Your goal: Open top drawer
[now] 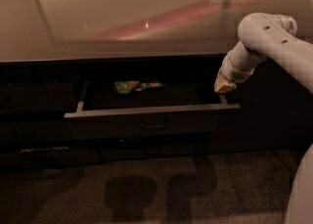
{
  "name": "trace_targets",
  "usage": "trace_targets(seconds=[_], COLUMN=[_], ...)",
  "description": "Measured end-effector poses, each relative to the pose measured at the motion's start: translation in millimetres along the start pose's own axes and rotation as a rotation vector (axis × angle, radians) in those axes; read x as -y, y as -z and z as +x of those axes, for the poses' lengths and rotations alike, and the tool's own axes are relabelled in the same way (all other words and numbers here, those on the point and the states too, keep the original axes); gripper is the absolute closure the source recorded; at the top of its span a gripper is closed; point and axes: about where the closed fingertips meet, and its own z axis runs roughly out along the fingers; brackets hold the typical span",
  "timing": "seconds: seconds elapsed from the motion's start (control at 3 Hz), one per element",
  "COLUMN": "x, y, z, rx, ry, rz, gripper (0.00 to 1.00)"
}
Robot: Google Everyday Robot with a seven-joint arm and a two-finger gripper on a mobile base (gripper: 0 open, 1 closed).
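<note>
Crumpled green packet (128, 86) below pale countertop (122, 17)

**One camera, raised and facing the cabinet front**

The single view looks forward and steeply down, nearly square to the cabinet. The glossy beige countertop (122, 17) fills the upper third. The dark grey top drawer (151, 120) with its small loop handle spans about the middle half of the frame, its tray seen from above. Dark speckled floor (146, 189) fills the bottom. The white robot arm (264, 37) enters from the right edge, close to the lens, and its tan-tipped gripper (224, 86) hangs near the drawer's right front corner.
</note>
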Motion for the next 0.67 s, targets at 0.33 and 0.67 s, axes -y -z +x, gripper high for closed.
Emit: trace_targets(seconds=[0.33, 0.67], x=[-18.2, -29.7], y=[-23.7, -40.3], z=[24.4, 29.9], rx=[0.101, 0.206], ry=[-0.018, -0.018], rz=[-0.11, -0.197], gripper=[1.0, 1.0])
